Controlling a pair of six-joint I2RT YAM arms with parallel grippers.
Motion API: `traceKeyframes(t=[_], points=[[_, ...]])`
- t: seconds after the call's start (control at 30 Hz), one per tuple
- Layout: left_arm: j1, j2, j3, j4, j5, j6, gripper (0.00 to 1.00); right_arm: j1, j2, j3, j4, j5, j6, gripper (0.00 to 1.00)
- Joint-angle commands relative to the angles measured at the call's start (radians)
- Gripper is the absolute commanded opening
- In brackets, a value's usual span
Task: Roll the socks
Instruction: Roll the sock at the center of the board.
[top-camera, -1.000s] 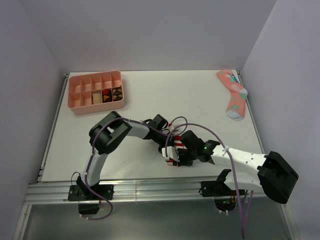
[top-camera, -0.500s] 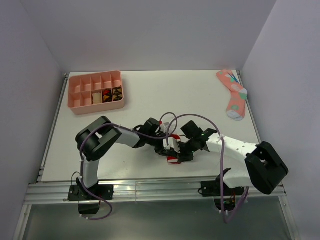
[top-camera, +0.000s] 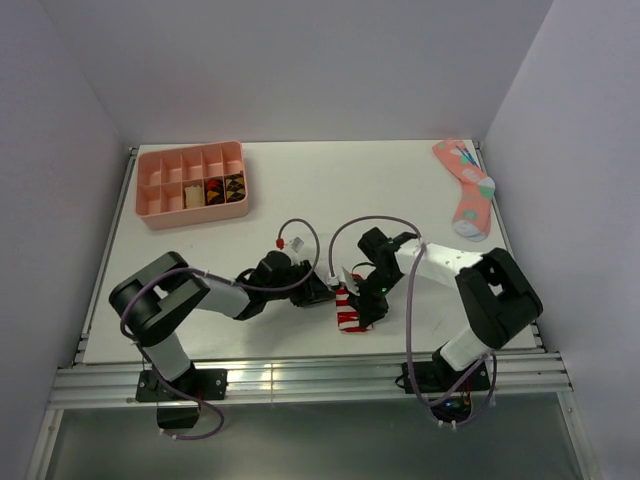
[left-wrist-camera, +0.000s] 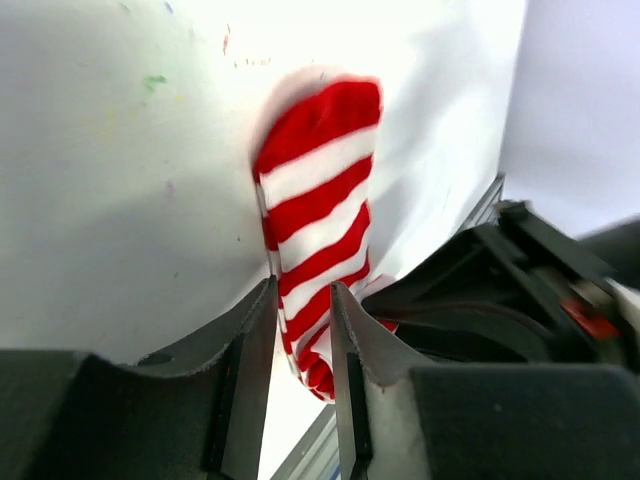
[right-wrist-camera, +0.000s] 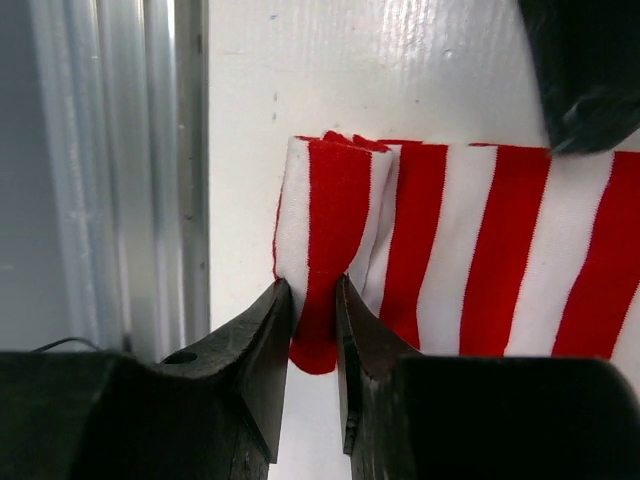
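Right wrist view — right jaws pinch narrowly on the rolled end of the red-and-white striped knit sock (right-wrist-camera: 450, 250), near the tabletop's (top-camera: 300, 190) front edge. Its length runs sideways from that pinch toward the left jaws — a narrow gap there, and they grip nothing.

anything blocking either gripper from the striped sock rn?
Nothing visible. The right gripper is pinched on the folded end of the striped sock. The left gripper is just beside the sock, with nothing between its jaws.
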Motion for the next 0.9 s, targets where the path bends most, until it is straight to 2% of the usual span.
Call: traceKeyframes(t=[0.0,0.13,0.3,0.43,0.67,0.87], points=[[-0.004,-0.103,-0.072,0.173,-0.141,-0.019,0.34,-0.027,0.08,0.072,-0.149,-0.043,-0.07,0.16],[-0.03,-0.193,-0.152,0.198,-0.242,0.06,0.34,-0.051,0.197,0.158,-0.273,-0.05,-0.113,0.16],[-0.153,-0.291,-0.164,0.175,-0.405,0.295,0.34,-0.087,0.371,0.275,-0.327,-0.047,-0.093,0.17],[-0.214,-0.306,-0.178,0.209,-0.426,0.382,0.34,-0.102,0.448,0.323,-0.327,-0.035,-0.041,0.16],[-0.328,-0.248,-0.071,0.039,-0.491,0.62,0.36,-0.105,0.508,0.353,-0.315,0.014,0.03,0.16],[-0.365,-0.17,0.023,-0.06,-0.44,0.744,0.38,-0.105,0.527,0.352,-0.305,0.029,0.038,0.17]])
